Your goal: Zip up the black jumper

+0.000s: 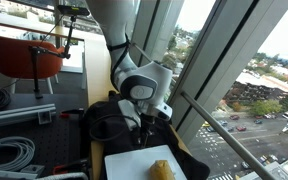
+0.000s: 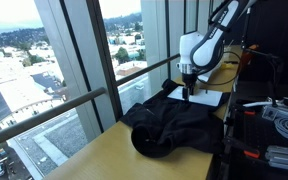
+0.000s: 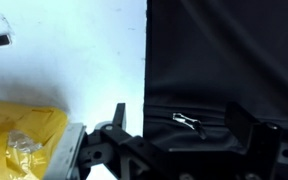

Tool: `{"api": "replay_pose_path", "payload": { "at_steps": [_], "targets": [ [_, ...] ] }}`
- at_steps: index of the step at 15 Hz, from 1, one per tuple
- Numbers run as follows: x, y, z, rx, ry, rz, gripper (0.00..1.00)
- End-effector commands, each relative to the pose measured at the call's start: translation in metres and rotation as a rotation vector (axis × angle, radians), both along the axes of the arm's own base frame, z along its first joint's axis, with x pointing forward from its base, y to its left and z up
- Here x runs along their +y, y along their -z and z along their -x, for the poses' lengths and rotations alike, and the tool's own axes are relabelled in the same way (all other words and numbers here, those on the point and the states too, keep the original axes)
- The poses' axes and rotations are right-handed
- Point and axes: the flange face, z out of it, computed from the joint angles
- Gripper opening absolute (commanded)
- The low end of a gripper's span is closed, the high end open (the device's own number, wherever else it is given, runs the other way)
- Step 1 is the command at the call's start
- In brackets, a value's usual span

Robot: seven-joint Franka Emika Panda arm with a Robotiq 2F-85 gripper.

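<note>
The black jumper [image 2: 179, 125] lies rumpled on the wooden table by the window, partly under a white board [image 2: 206, 97]. It also shows in an exterior view [image 1: 109, 120] and fills the right half of the wrist view [image 3: 224, 60]. Its zip line runs across the wrist view, with a small silver zip pull [image 3: 187, 122] lying on the fabric. My gripper [image 3: 182, 125] is open, pointing down just above the jumper, its two fingers either side of the zip pull without touching it. In both exterior views the gripper [image 1: 144, 122] [image 2: 187, 88] hovers at the jumper's edge near the board.
A yellow sponge-like object [image 1: 162, 170] [image 3: 19, 140] lies on the white board [image 1: 134, 162]. Window frame and metal rail [image 2: 94, 95] run along the table's edge. Cables and equipment [image 2: 274, 120] lie beside the jumper. An orange chair [image 1: 29, 55] stands behind.
</note>
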Motion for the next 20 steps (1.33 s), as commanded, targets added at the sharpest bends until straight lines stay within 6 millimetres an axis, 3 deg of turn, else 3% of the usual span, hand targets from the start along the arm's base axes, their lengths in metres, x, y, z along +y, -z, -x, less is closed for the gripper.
{"api": "replay_pose_path", "payload": {
  "at_steps": [1, 7, 14, 17, 20],
  "targets": [
    [0.001, 0.007, -0.020, -0.036, -0.021, -0.025, 1.00],
    [0.014, 0.019, -0.050, -0.071, -0.044, -0.034, 1.00],
    [0.053, 0.005, -0.039, -0.077, -0.055, -0.004, 1.00],
    [0.059, 0.004, -0.041, -0.074, -0.054, 0.023, 1.00],
    [0.052, 0.004, -0.034, -0.059, -0.043, 0.057, 1.00]
  ]
}}
